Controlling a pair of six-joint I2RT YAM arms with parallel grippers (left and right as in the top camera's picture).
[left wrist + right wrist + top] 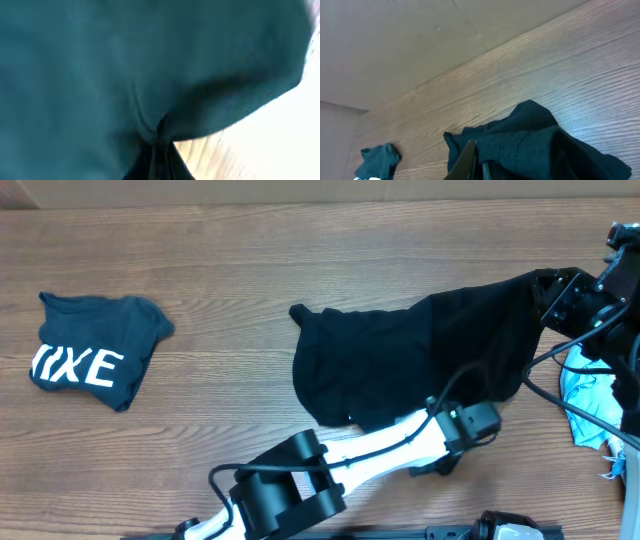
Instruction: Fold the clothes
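1. Looking down from overhead, you are seeing the black garment point(400, 355) lying spread over the middle and right of the wooden table point(250, 270). Its upper right corner is rising off the surface.
2. Your right gripper point(548, 292) is holding that raised corner at the table's right side. In the right wrist view its fingers point(469, 162) are sitting pressed close together, with the dark fabric point(535, 145) bunching around them.
3. Your left gripper point(450, 452) is reaching to the garment's near edge, at the end of the white arm. In the left wrist view, cloth point(125, 65) is filling almost the whole picture and gathering into a tight pucker where the gripper point(159, 150) is pinching it.
4. A folded navy shirt point(90, 352) with white lettering is resting well apart at the table's left. It is also showing small in the right wrist view point(377, 157).
5. A light blue cloth point(590, 395) is lying crumpled at the right edge, beneath the right arm.
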